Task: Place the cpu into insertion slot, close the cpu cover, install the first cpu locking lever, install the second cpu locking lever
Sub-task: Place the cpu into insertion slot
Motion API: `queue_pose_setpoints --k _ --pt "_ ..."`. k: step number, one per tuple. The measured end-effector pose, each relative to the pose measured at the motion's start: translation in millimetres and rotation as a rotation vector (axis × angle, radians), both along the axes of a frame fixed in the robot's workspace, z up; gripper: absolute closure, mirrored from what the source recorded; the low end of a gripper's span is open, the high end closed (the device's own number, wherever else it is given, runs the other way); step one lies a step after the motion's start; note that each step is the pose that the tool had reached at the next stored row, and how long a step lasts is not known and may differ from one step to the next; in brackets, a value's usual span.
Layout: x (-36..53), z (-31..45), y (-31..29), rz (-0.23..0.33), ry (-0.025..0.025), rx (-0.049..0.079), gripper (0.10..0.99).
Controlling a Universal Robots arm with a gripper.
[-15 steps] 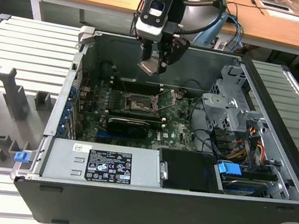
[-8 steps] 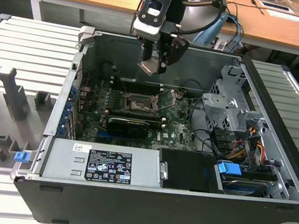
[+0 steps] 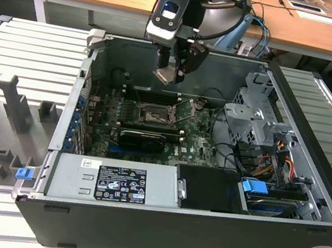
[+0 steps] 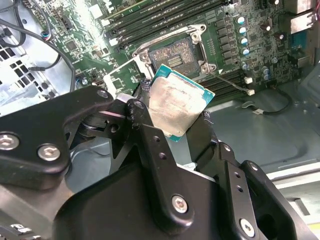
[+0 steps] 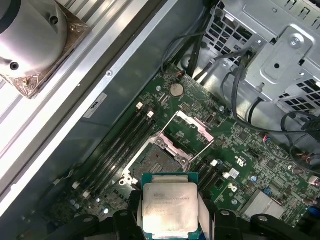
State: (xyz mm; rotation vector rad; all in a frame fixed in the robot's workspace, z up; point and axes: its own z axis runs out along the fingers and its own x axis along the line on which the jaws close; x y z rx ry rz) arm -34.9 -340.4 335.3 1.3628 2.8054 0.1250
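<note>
My gripper [image 3: 174, 68] hangs over the open computer case, shut on the cpu [image 3: 165, 76]. The chip's silver-grey top face shows between the black fingers in both wrist views [image 4: 177, 102] [image 5: 169, 205]. Below it on the green motherboard lies the insertion slot [image 3: 153, 117], a dark square socket with a silvery rim [image 4: 175, 59] [image 5: 156, 162], and nothing sits in it. The cpu cover [image 5: 196, 126] is swung open beside the socket. The chip is held well above the board, roughly over the slot's far side.
Black memory sticks [image 3: 148, 95] run behind the socket and another bank of black memory slots [image 3: 143, 138] lies in front of it. A power supply [image 3: 117, 180] fills the near side. A metal drive cage [image 3: 254, 114] with cables [image 3: 277, 150] stands at the exterior view's right.
</note>
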Motion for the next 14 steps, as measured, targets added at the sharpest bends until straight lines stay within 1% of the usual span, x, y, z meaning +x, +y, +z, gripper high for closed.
queue_pose_setpoints --k 10,14 --pt "0.1 -3.0 0.0 -0.003 0.0000 0.000 0.553" --pt "0.1 -3.4 0.0 -0.034 -0.0002 0.000 0.553"
